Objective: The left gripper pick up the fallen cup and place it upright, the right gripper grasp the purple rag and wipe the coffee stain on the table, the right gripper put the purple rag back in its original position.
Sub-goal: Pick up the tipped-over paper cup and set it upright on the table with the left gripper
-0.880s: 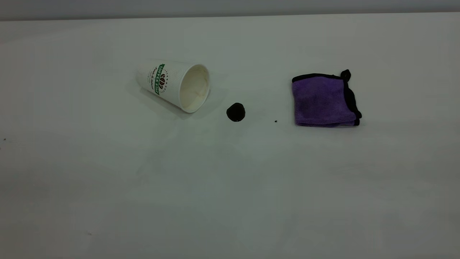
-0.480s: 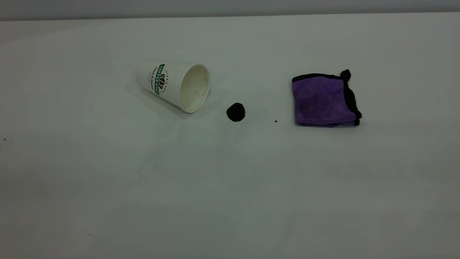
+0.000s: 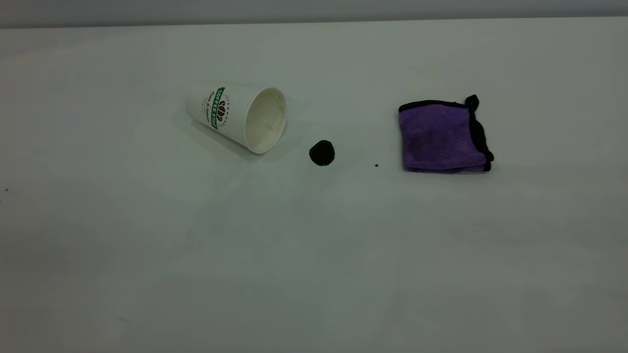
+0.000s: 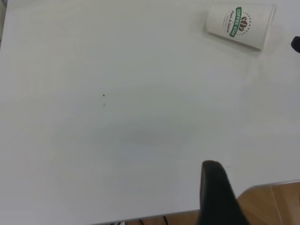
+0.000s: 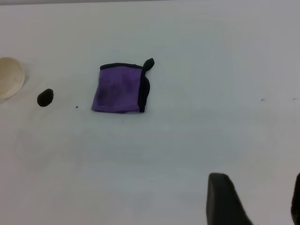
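Note:
The cup (image 3: pixel 238 115) lies on its side on the table (image 3: pixel 314 269), its mouth turned toward the coffee stain (image 3: pixel 322 153), a small black blot just right of it. The purple rag (image 3: pixel 441 136) lies folded farther right. Neither gripper appears in the exterior view. In the left wrist view my left gripper (image 4: pixel 215 190) shows as one black part near the table's edge, far from the cup (image 4: pixel 240 24). In the right wrist view my right gripper (image 5: pixel 258 178) stands open over bare table, well short of the rag (image 5: pixel 119 89) and the stain (image 5: pixel 45 97).
A tiny dark speck (image 3: pixel 376 165) sits between the stain and the rag. The table's back edge (image 3: pixel 314 20) meets a grey wall. Wooden floor (image 4: pixel 276 201) shows past the table's edge beside the left gripper.

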You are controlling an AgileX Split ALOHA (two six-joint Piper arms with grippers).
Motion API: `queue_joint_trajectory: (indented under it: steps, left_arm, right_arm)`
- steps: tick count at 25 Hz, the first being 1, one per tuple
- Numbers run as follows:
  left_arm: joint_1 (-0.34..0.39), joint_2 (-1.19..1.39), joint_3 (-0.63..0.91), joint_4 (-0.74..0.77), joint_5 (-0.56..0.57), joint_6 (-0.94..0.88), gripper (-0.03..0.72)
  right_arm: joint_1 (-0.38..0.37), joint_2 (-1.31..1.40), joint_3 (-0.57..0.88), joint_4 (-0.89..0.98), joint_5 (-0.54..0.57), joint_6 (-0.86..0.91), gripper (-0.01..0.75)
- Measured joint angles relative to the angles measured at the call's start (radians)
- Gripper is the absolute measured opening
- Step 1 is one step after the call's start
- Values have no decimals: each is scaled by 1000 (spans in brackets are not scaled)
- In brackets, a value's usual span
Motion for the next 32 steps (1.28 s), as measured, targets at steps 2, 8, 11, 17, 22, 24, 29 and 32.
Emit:
queue_joint_trajectory:
  steps: [2, 8, 11, 17, 22, 24, 29, 32]
  left_arm:
    - [0, 0, 0, 0, 0, 0, 461]
    - [0, 0, 0, 0, 0, 0, 461]
    - [0, 0, 0, 0, 0, 0, 461]
    - [0, 4, 0, 0, -8, -1, 466]
    - [0, 127, -17, -1, -101, 0, 547]
    - [0, 221, -27, -6, -173, 0, 585]
    - [0, 502, -81, -61, -356, 26, 606]
    - [0, 689, -143, -104, -423, 82, 600]
  right_arm:
    - [0, 0, 0, 0, 0, 0, 391]
    - [0, 0, 0, 0, 0, 0, 391]
    - [0, 0, 0, 0, 0, 0, 391]
    - [0, 0, 0, 0, 0, 0, 391]
    - [0, 0, 0, 0, 0, 0, 391]
    - [0, 0, 0, 0, 0, 0, 391]
    - [0, 0, 0, 0, 0, 0, 391]
    - [0, 0, 0, 0, 0, 0, 391]
